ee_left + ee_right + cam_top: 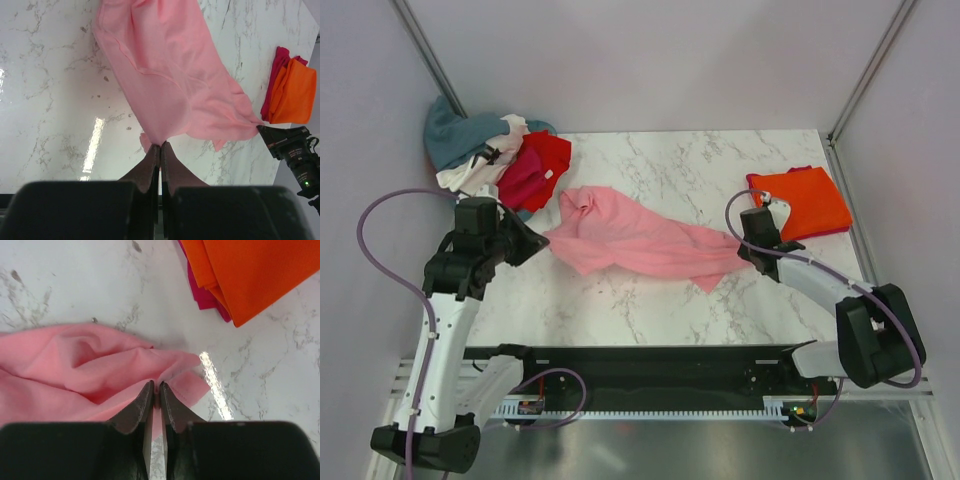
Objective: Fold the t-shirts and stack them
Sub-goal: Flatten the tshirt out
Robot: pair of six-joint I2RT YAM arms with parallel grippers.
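Seen from above, the light pink t-shirt (640, 245) lies crumpled and drawn out across the middle of the marble-patterned tabletop (650, 310), spanning the gap between the two arms. The left pincer (538, 240) meets its left end and the right pincer (744, 256) its right end. Just behind the left arm, a loose heap of t-shirts (490, 160) in teal-grey, white and red fills the rear left corner. An orange t-shirt (802, 200), folded flat and square, lies at the rear right, just behind the right pincer.

The left wrist view shows what the top view cannot. The dark, tapered fingers (150, 170) are pressed together, clamped on a corner of the pink cloth. From there the soft fabric fans away in smooth folds, with a seam line running along it. At the shirt's far end sits the black right pincer, and beyond it a magenta t-shirt (276, 75) peeks out under the orange one. Glare streaks the glossy stone.

In the right wrist view the right pincer is likewise closed, gripping a fold at the pink shirt's edge. The orange shirt's crisp layered edges and the magenta beneath lie apart from the pink cloth, with bare marble between them.
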